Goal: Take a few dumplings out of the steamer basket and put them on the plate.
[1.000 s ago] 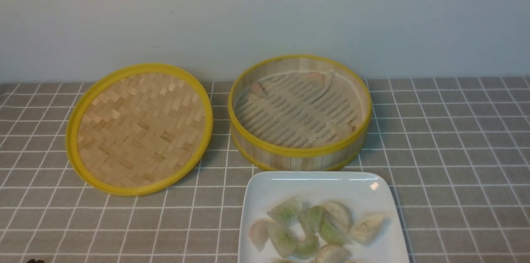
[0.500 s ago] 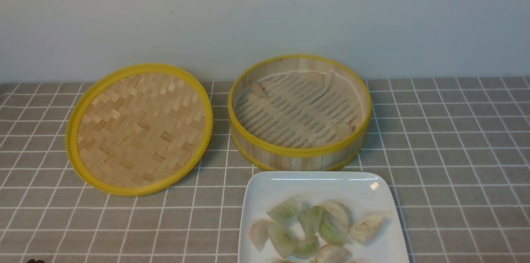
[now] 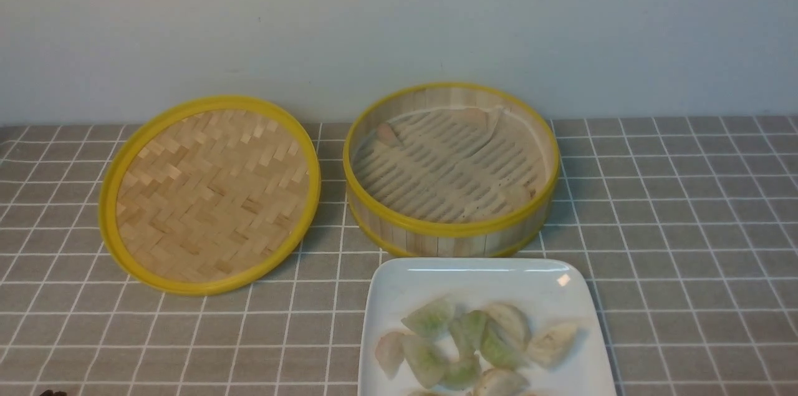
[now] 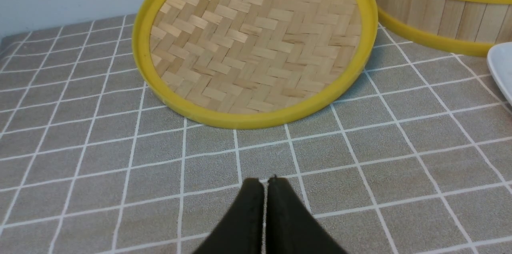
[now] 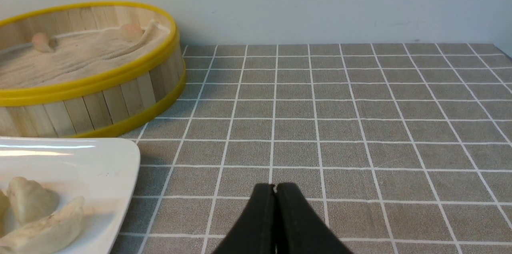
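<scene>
Resting shut & empty: L fingers (image 4: 265,184), R fingers (image 5: 275,189).

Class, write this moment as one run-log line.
left gripper: shut, empty | right gripper: shut, empty | pale crescent dumplings: on white square plate | round bamboo steamer basket: few left
</scene>
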